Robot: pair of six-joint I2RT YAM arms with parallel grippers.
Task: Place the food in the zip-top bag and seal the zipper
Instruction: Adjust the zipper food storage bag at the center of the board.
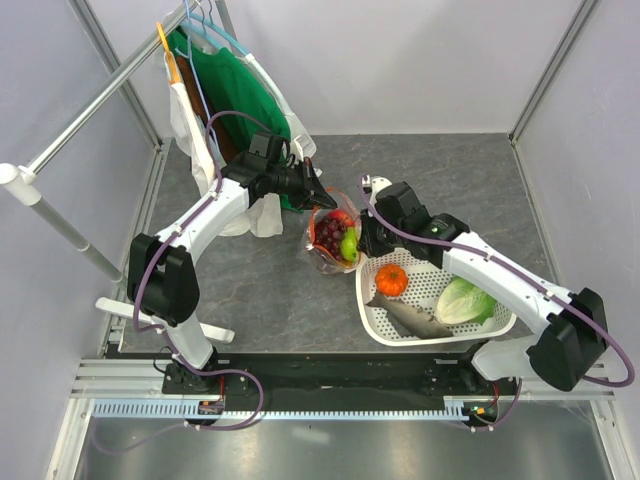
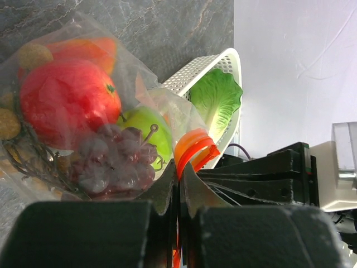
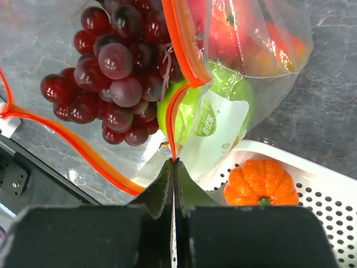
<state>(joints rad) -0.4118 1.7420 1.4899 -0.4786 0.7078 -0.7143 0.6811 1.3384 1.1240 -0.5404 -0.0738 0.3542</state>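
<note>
The clear zip-top bag (image 1: 335, 240) lies mid-table with red apple (image 2: 67, 100), green apple (image 2: 146, 134), dark grapes (image 3: 111, 67) and small brown nuts (image 2: 33, 54) inside. Its orange-red zipper (image 3: 181, 42) runs along the open mouth. My left gripper (image 2: 179, 170) is shut on one end of the zipper (image 2: 192, 146). My right gripper (image 3: 174, 163) is shut on the zipper's other side, beside the green apple (image 3: 223, 106). In the top view the left gripper (image 1: 318, 195) is at the bag's far edge and the right gripper (image 1: 366, 243) at its right edge.
A white lattice basket (image 1: 400, 325) at the right holds an orange pumpkin-like piece (image 1: 391, 280), a grey fish (image 1: 410, 318) and green lettuce (image 1: 465, 300). A rack with hanging green and white cloths (image 1: 225, 90) stands at the back left.
</note>
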